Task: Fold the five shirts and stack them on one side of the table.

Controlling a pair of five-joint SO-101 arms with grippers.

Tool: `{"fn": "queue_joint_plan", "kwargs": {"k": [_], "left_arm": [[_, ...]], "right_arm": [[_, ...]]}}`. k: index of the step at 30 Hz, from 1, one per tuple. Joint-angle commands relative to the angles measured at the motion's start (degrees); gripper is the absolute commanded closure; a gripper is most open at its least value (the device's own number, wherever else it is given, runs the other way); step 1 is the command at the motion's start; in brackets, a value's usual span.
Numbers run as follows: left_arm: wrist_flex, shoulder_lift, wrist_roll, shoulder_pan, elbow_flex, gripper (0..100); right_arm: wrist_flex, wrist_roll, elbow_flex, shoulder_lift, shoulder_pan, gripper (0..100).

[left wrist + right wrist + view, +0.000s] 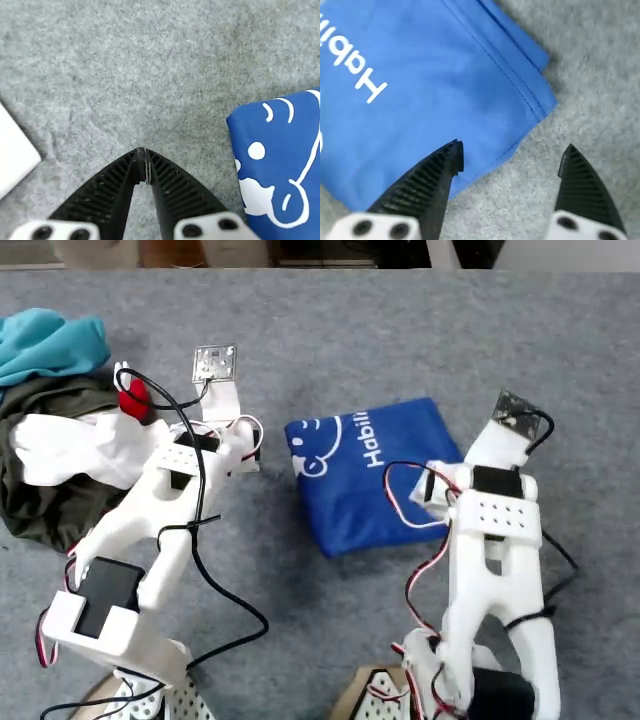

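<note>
The right gripper (512, 152) is held spread over the one folded blue shirt (375, 475), the left gripper (143, 167) pressed together empty, while a heap of shirts (60, 450) is left unfolded.

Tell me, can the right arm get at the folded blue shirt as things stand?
Probably yes. The right gripper is open over a corner of the blue shirt, one finger over the cloth and the other over the grey table, and nothing lies between them.
</note>
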Motion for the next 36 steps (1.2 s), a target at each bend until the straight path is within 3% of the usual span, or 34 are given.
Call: {"fn": "queue_joint_plan", "kwargs": {"k": [1, 12, 15, 19, 32, 36], "left_arm": [[-1.05, -1.01, -0.09, 0.62, -1.05, 98], [-1.23, -0.92, -0.09, 0.62, -1.05, 98], [-1.23, -0.92, -0.09, 0.62, -1.05, 98], [-1.23, -0.92, -0.09, 0.62, -1.05, 98], [-1.23, -0.92, -0.18, 0.62, -1.05, 98], [-1.14, -0.92, -0.18, 0.62, -1.05, 98]], "right_arm": [[-3.78, -2.29, 0.22, 4.7, -0.84, 68.5], [-10.29, -2.29, -5.76, 24.48, -0.48, 69.4], [-10.37, -2.29, -6.81, 27.65, -0.48, 79.3], [-10.29, -2.11, -8.57, 29.41, -0.48, 99.5], [-7.3, -1.58, -20.79, 29.41, 7.25, 99.7], [-10.46, 3.87, -28.44, 30.81, 11.03, 99.7]]}}
